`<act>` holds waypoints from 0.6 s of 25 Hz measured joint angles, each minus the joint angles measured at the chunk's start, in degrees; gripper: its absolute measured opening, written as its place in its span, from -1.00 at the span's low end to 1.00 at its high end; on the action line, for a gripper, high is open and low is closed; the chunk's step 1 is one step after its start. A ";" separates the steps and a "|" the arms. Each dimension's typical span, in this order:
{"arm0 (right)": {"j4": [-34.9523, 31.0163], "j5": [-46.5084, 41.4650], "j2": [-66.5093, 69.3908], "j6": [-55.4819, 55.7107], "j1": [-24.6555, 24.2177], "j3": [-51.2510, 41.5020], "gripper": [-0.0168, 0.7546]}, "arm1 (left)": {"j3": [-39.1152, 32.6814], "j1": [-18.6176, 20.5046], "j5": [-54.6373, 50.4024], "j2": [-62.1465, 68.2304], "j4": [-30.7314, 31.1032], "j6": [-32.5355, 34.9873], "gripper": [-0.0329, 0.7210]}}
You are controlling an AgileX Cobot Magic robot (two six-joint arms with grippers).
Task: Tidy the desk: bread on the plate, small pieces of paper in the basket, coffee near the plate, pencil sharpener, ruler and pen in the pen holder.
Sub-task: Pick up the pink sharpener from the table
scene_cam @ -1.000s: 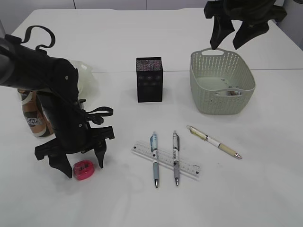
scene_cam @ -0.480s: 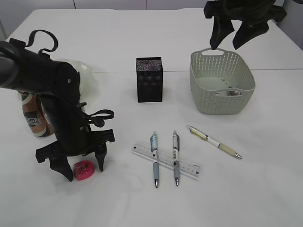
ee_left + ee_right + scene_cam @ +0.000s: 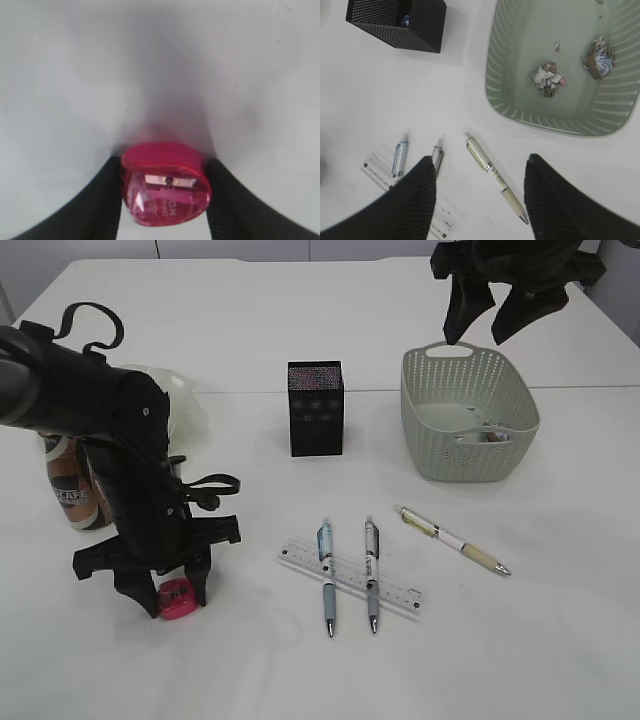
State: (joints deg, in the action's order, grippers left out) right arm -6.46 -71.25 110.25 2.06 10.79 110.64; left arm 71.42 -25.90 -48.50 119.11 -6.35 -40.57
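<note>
The pink pencil sharpener (image 3: 181, 598) lies on the table at the front left. My left gripper (image 3: 175, 604) stands over it, its two black fingers touching both sides of the sharpener (image 3: 165, 186). The black mesh pen holder (image 3: 316, 408) stands at mid table. A clear ruler (image 3: 402, 593) lies under a blue pen (image 3: 327, 580) and a grey pen (image 3: 371, 575); a cream pen (image 3: 455, 540) lies to their right. My right gripper (image 3: 480, 337) is open and empty, high above the basket (image 3: 470, 455), which holds crumpled paper pieces (image 3: 548, 77).
A brown coffee can (image 3: 68, 490) stands at the left edge behind my left arm. A white plate (image 3: 188, 405) shows partly behind the arm; any bread is hidden. The right wrist view shows the pen holder (image 3: 395, 22) and the basket rim (image 3: 492, 65).
My left gripper has come down round the pencil sharpener and its fingers have closed in on its sides. The right arm has not moved.
</note>
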 joint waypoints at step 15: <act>0.00 0.00 0.00 0.00 0.00 0.00 0.13 | 11.81 0.00 -15.27 0.47 0.00 19.07 -0.01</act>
State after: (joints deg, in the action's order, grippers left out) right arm -6.46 -71.25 110.25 2.06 10.79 110.64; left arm 83.22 -25.90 -63.77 119.58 -6.35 -21.50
